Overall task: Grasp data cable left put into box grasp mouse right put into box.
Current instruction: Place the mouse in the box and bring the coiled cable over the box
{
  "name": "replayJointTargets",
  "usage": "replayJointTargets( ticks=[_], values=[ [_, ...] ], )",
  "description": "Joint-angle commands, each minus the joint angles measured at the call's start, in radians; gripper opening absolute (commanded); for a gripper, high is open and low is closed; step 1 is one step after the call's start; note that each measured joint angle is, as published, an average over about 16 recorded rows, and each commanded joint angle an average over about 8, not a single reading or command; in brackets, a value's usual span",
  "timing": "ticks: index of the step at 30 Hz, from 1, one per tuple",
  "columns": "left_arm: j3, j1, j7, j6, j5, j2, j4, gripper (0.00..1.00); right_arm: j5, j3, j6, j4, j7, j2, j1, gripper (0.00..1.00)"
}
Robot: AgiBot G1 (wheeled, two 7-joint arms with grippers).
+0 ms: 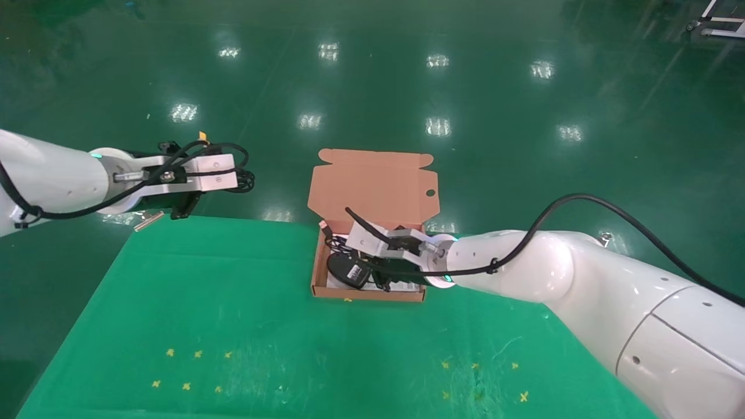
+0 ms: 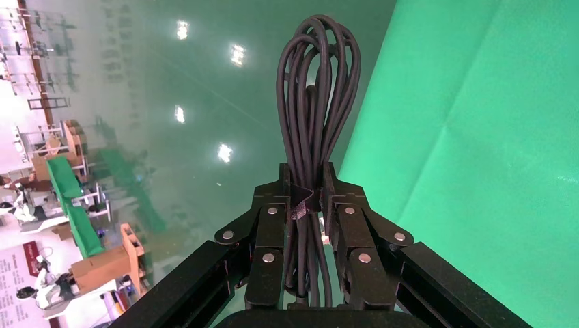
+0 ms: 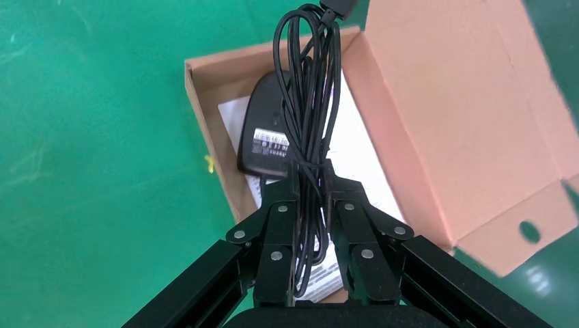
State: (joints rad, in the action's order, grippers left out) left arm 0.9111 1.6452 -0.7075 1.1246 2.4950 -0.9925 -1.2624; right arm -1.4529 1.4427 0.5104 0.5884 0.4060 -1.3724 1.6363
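Observation:
My left gripper (image 1: 236, 179) is shut on the data cable (image 1: 247, 180), a bundled black coil, and holds it in the air over the table's far left edge. In the left wrist view the coil (image 2: 317, 89) sticks out past the closed fingertips (image 2: 329, 179). My right gripper (image 1: 365, 263) hangs over the open box (image 1: 366, 294) and is shut on the mouse's bundled cord (image 3: 311, 102). The mouse (image 1: 347, 270) lies label-up inside the box, also in the right wrist view (image 3: 266, 133). The box's flap lid (image 1: 372, 186) stands open behind.
A white printed sheet (image 3: 362, 157) lines the box bottom. The green cloth table (image 1: 233, 302) has yellow cross marks (image 1: 186, 352) near the front. A small metal rod (image 1: 148, 221) lies at the far left table edge. Shiny green floor lies beyond.

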Motion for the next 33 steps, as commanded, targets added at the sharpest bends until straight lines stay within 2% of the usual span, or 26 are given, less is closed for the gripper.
replayJointTargets(
  ticks=[1,4,6,22,28,33],
  values=[
    [0.000,0.000,0.000,0.000,0.000,0.000,0.000,0.00,0.012,0.005,0.001,-0.006,0.009,0.000,-0.002,0.45],
    [0.000,0.000,0.000,0.000,0.000,0.000,0.000,0.00,0.026,0.009,0.004,-0.014,0.021,0.000,-0.003,0.83],
    [0.000,0.000,0.000,0.000,0.000,0.000,0.000,0.00,0.032,0.012,0.007,-0.019,0.026,0.000,-0.003,1.00],
    [0.000,-0.002,0.000,-0.001,-0.002,-0.001,-0.001,0.00,0.035,0.012,0.009,-0.005,0.026,0.013,-0.002,1.00],
    [0.001,-0.025,-0.004,-0.020,-0.020,-0.014,-0.015,0.00,0.030,0.011,-0.003,0.030,0.030,0.051,0.010,1.00],
    [0.007,-0.070,-0.008,-0.068,-0.038,-0.046,-0.017,0.00,0.014,0.013,-0.009,0.078,0.042,0.116,0.039,1.00]
  ],
)
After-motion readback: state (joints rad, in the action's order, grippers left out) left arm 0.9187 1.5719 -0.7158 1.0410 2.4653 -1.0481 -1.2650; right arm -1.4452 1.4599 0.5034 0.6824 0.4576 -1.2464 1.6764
